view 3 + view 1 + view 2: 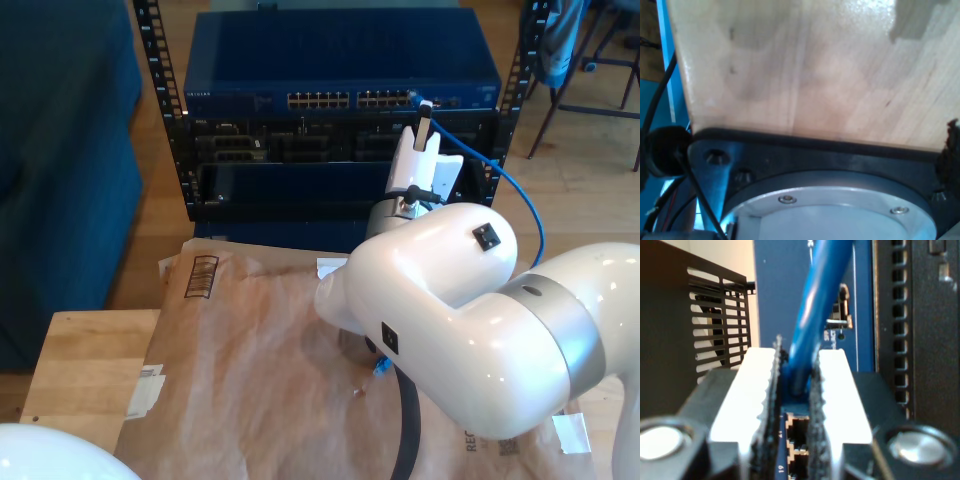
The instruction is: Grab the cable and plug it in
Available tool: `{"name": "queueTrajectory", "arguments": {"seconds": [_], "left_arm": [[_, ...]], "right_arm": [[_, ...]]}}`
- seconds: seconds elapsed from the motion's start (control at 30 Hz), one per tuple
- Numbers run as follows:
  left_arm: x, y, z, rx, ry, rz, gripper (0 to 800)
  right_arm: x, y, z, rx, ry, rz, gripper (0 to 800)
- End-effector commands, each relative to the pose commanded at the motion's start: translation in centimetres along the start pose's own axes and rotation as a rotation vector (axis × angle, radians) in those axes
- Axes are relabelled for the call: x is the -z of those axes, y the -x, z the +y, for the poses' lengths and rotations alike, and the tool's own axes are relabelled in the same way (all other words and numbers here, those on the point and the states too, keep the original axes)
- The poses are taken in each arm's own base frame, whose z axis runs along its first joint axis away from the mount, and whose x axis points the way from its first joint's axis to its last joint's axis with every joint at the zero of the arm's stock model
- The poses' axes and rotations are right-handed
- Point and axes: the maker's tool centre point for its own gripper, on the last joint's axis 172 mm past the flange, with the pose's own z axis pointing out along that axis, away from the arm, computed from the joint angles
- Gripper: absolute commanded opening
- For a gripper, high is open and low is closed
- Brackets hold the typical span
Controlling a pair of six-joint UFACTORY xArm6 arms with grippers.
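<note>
The cable is a thin bright blue cord. My second gripper is shut on its end, with the serrated black pads pressed against both sides. Just beyond the fingertips are the open sockets of the blue network switch. In the exterior view my second gripper is at the right end of the port row on the switch. From there the cable loops right and down behind the arm. A small blue piece lies on the paper under the arm.
The switch sits on top of black units in a rack. Crumpled brown paper covers a wooden table. A dark blue sofa stands at the exterior view's left. The first wrist view looks at a wooden board and a black mounting plate.
</note>
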Motion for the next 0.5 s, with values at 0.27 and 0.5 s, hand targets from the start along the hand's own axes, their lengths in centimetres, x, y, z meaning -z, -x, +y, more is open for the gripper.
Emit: {"name": "queueTrajectory", "arguments": {"seconds": [0.27,0.5], "left_arm": [[0.00,0.00,0.00,0.000,0.000,0.000,799],[0.00,0.00,0.00,0.000,0.000,0.000,799]], "right_arm": [[-0.17,0.11,-0.11,-0.006,-0.002,0.001,0],[-0.15,0.00,0.47,0.000,0.003,0.002,0]]}}
